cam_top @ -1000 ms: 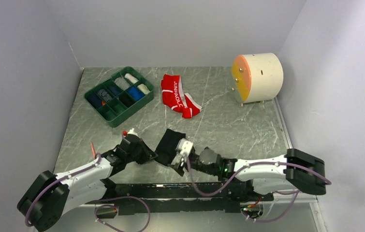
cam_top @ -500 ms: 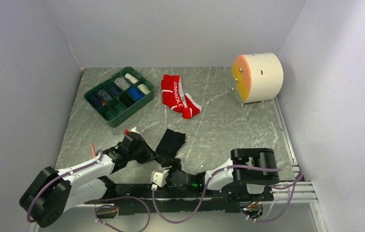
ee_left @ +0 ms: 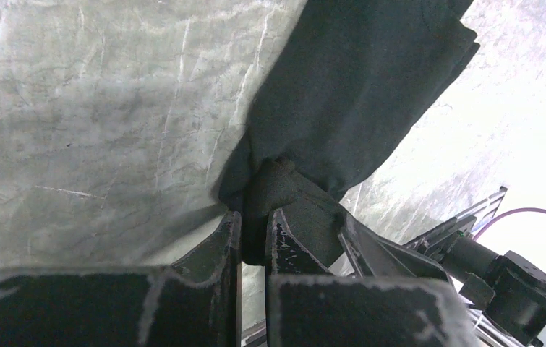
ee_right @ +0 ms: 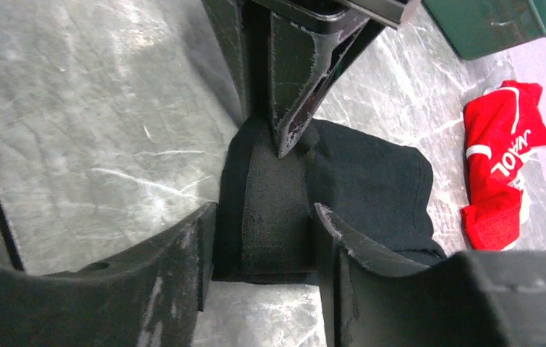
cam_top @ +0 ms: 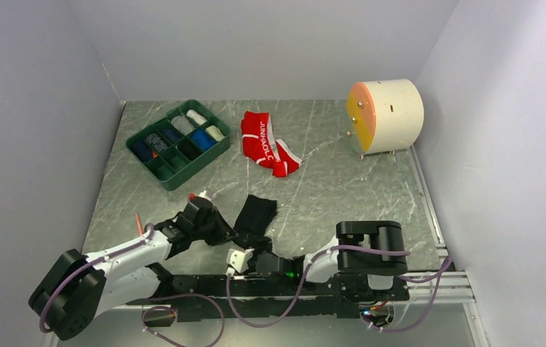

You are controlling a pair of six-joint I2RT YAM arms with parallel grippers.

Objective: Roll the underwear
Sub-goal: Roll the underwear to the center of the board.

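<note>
- Top external view: two cloth briefs lie on the grey marbled table [cam_top: 342,188], one plain black brief [cam_top: 257,214] near the arms and one bright red brief [cam_top: 264,142] with a white-lettered waistband farther back. There is one green compartment tray [cam_top: 178,173] and one cream drum [cam_top: 393,114].
- Since a second ago the right arm has folded back, and the right gripper [cam_top: 239,260] now sits low at the black cloth's near end.
- Both wrist views show the left gripper [ee_left: 254,224] clenched on a black fold.
- The right wrist view shows its jaws straddling the cloth; I cannot tell whether they are pinching it.
</note>
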